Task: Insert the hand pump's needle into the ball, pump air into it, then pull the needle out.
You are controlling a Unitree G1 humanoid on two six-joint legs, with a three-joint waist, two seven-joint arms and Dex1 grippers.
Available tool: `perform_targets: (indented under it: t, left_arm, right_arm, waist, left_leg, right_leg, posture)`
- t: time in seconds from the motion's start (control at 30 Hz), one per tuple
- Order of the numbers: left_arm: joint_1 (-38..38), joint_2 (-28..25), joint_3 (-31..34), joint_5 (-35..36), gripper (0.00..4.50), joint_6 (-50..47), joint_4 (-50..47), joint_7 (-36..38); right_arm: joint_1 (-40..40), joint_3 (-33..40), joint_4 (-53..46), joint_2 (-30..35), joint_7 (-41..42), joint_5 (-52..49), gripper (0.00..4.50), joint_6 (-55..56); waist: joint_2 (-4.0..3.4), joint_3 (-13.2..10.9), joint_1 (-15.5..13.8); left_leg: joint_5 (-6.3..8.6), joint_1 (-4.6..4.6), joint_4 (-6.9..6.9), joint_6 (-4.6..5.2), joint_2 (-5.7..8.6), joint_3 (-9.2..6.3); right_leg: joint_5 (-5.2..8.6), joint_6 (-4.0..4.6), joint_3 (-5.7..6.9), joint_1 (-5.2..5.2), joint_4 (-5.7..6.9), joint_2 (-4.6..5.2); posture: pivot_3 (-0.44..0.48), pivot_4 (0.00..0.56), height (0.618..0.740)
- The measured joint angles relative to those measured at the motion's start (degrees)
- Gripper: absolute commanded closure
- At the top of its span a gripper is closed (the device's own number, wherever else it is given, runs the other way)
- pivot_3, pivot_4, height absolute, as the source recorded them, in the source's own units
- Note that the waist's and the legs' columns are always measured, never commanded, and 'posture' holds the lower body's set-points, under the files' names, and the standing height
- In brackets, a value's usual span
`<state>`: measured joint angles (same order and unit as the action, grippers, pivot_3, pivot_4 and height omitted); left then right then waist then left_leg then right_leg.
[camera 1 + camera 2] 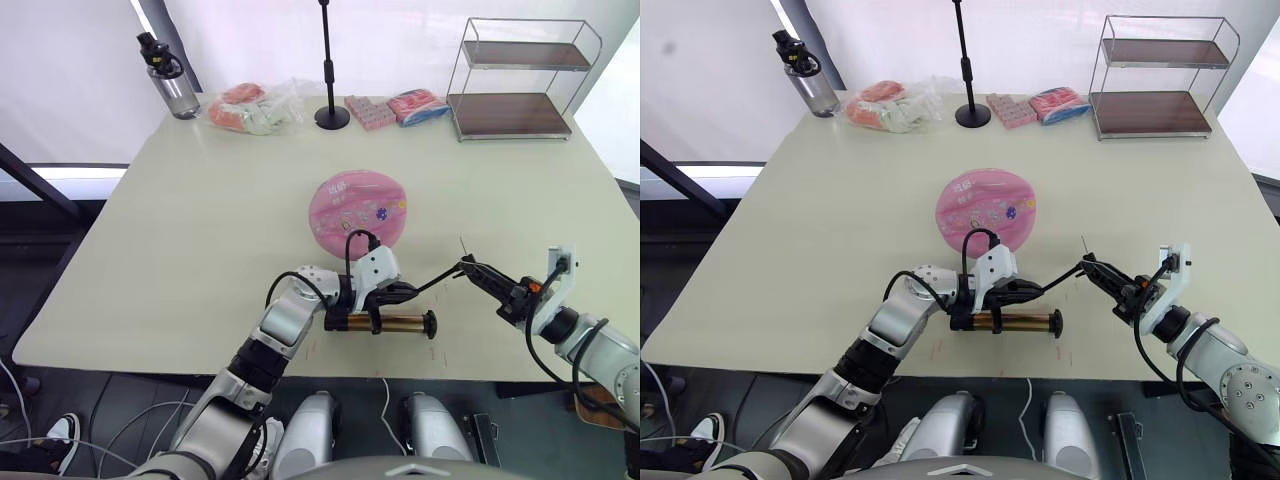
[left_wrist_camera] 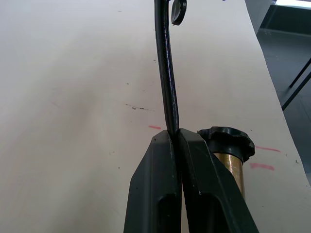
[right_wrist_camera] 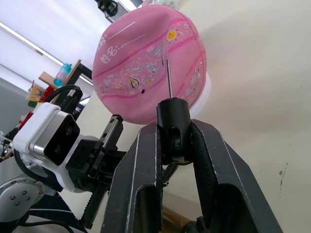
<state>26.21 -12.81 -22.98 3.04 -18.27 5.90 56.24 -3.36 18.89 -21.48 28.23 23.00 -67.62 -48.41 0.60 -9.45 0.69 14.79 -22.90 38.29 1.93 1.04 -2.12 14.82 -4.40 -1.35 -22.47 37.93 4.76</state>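
Observation:
The pink ball (image 1: pixel 358 207) with cartoon prints rests mid-table. Its small black valve hole (image 3: pixel 144 91) faces my right gripper. The bronze hand pump (image 1: pixel 400 323) lies on its side near the table's front edge. My left gripper (image 2: pixel 176 133) is right beside the barrel, shut on the black hose (image 2: pixel 166 73). The hose runs right to my right gripper (image 3: pixel 174 124), which is shut on the black fitting. The needle (image 3: pixel 168 80) sticks out of that fitting toward the ball, a short way from it and not touching.
Along the far edge stand a water bottle (image 1: pixel 170 78), a plastic bag of items (image 1: pixel 250 108), a tall black stand pole (image 1: pixel 330 70), pink packets (image 1: pixel 370 112) and a wire shelf rack (image 1: pixel 520 80). The table's front edge runs just below the pump.

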Motion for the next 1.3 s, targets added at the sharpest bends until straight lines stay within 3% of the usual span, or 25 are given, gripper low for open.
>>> perform_targets:
  t: [0.03, 0.1, 0.13, 0.4, 0.83, 1.03, 1.3]
  left_arm:
    - [-0.2, 0.1, 0.0, 0.3, 4.50, -0.1, 0.0, -0.2]
    - [-0.3, 0.3, 0.3, 1.1, 3.76, -0.5, 0.0, -0.5]
    - [-0.3, 0.4, 0.6, 1.6, 3.59, -0.5, 0.0, -0.7]
    - [-0.3, -1.1, 2.9, 4.2, 0.08, -0.7, -3.2, -1.0]
    - [3.4, -7.6, 13.8, 11.2, 0.08, -2.9, -11.1, -2.8]
    - [8.5, -12.2, 19.6, 13.0, 0.08, -3.2, -8.5, -3.6]
    - [13.4, -16.8, 20.9, 12.1, 0.08, -2.2, 0.4, -3.9]
  right_arm:
    - [0.1, 0.0, 0.0, 0.0, 0.0, 0.2, 4.15, 0.0]
    - [0.3, 0.0, -0.1, 0.0, 0.0, 0.6, 4.15, 0.2]
    - [0.5, -0.1, -0.3, 0.0, 0.0, 1.0, 4.15, 0.4]
    - [2.3, -2.4, -2.5, 2.1, 0.2, 9.6, 4.15, 4.0]
    - [7.4, -5.5, -7.9, 4.7, -0.8, 14.4, 4.15, 3.5]
    - [5.6, -8.0, -7.7, 9.0, 10.6, 24.1, 4.15, 13.4]
    - [3.0, -9.5, -4.5, 10.0, 22.8, 36.3, 4.15, 31.3]
  waist:
    - [0.00, 0.0, 0.0]
    - [0.00, 0.0, 0.0]
    - [0.00, 0.0, 0.0]
    - [0.00, 0.0, 0.0]
    - [0.02, 0.0, 0.1]
    - [0.03, -0.1, 0.0]
    - [0.09, -0.1, 0.1]
  left_leg:
    - [0.00, 0.00, 0.00, 0.00, 0.00, 0.00]
    - [0.00, 0.00, 0.00, 0.00, 0.00, 0.00]
    - [0.00, 0.00, 0.00, 0.00, 0.00, 0.00]
    - [0.00, -0.01, -0.01, 0.00, 0.00, 0.00]
    - [0.00, -0.07, 0.00, 0.00, -0.02, -0.01]
    - [0.00, -0.08, -0.01, 0.00, 0.16, -0.01]
    - [-0.01, -0.07, -0.01, -0.01, 0.18, -0.03]
  right_leg:
    - [0.00, 0.00, 0.00, 0.00, 0.00, 0.00]
    - [0.00, 0.00, 0.00, 0.00, 0.00, 0.00]
    - [0.00, 0.00, 0.00, 0.00, 0.00, 0.00]
    - [0.00, 0.00, 0.00, -0.03, 0.00, 0.00]
    - [0.00, 0.00, 0.00, -0.11, 0.00, -0.04]
    - [0.00, -0.01, 0.03, -0.10, -0.04, -0.05]
    - [0.00, -0.01, 0.04, -0.10, -0.03, -0.06]
  posture:
    - [0.000, 0.150, 0.736]
    - [0.000, 0.150, 0.736]
    - [0.000, 0.150, 0.736]
    - [0.000, 0.150, 0.736]
    - [0.000, 0.150, 0.736]
    - [0.000, 0.150, 0.736]
    - [0.000, 0.150, 0.736]
